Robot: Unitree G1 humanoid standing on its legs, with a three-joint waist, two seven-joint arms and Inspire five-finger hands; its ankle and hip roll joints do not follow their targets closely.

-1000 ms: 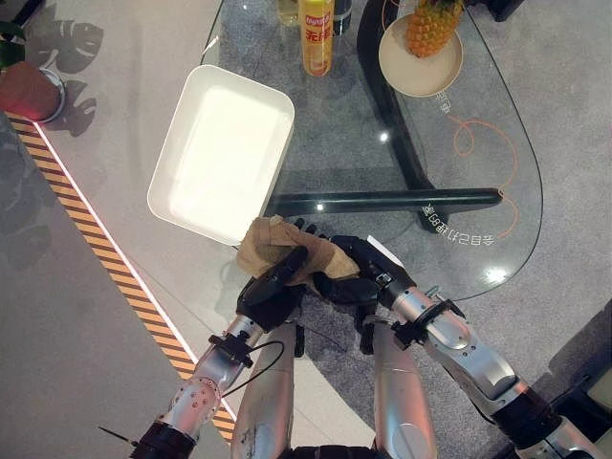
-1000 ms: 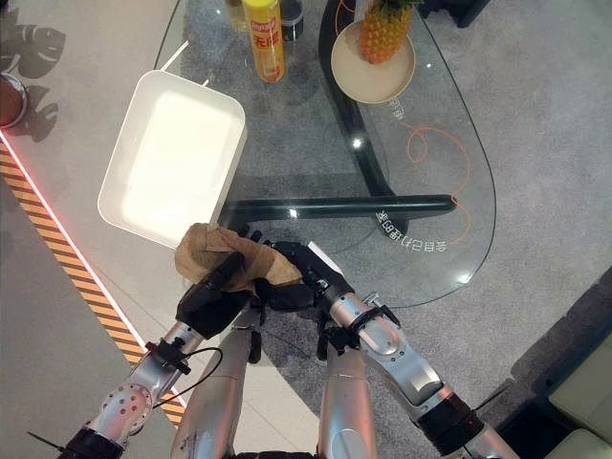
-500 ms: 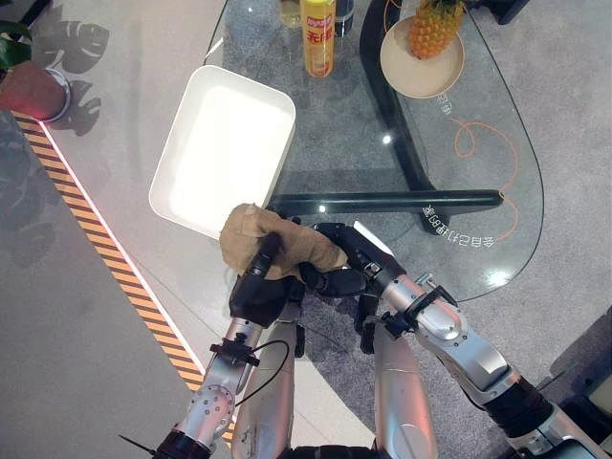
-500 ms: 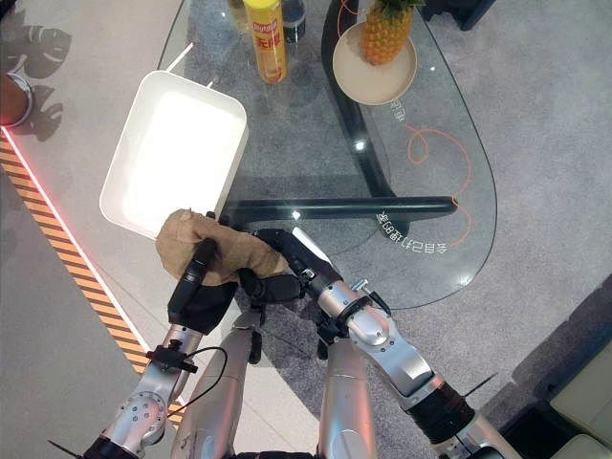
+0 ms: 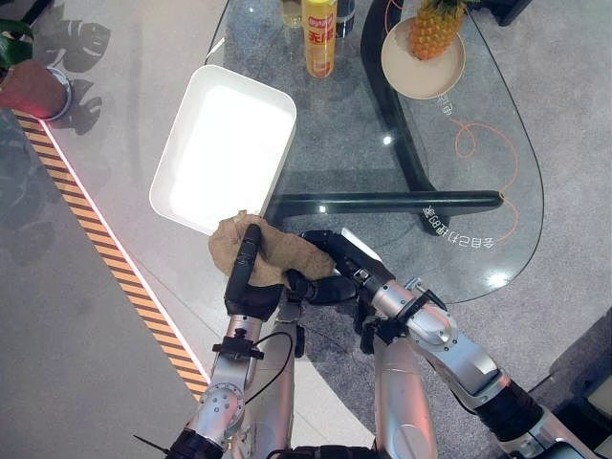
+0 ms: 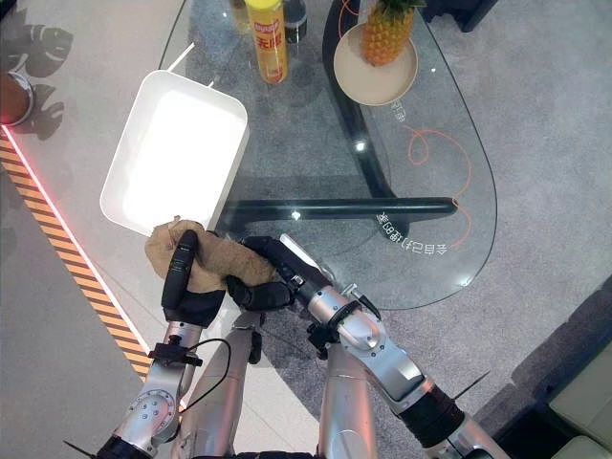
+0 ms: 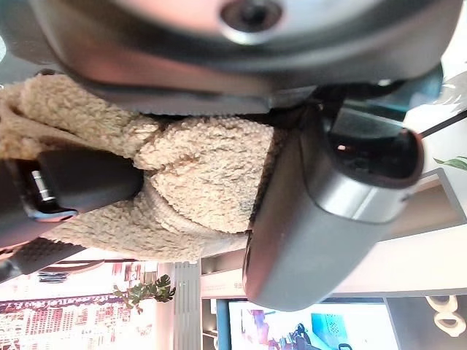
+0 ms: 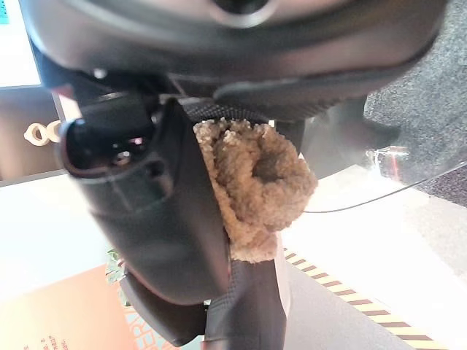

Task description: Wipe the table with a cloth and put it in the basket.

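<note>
A tan fleecy cloth (image 5: pixel 290 256) hangs between both hands at the near left edge of the glass table (image 5: pixel 483 182), just in front of the near corner of the white basket (image 5: pixel 226 143). My left hand (image 5: pixel 249 290) grips the cloth's left side, with one finger lying straight up over it. In the left wrist view the cloth (image 7: pixel 208 179) is pinched between thumb and fingers. My right hand (image 5: pixel 333 273) is curled on the cloth's right side. The right wrist view shows a wad of cloth (image 8: pixel 255 182) clamped by the right hand (image 8: pixel 171 226).
On the far side of the table stand a yellow bottle (image 5: pixel 318 38) and a pineapple (image 5: pixel 430 27) on a plate (image 5: pixel 421 75). A dark table leg (image 5: pixel 392 202) runs under the glass. Striped tape (image 5: pixel 96 239) crosses the floor at left, near a potted plant (image 5: pixel 29 88).
Both hands have carried the cloth to the left, towards the basket's near corner. The right arm has stretched further left and the left hand's finger now lies up over the cloth.
</note>
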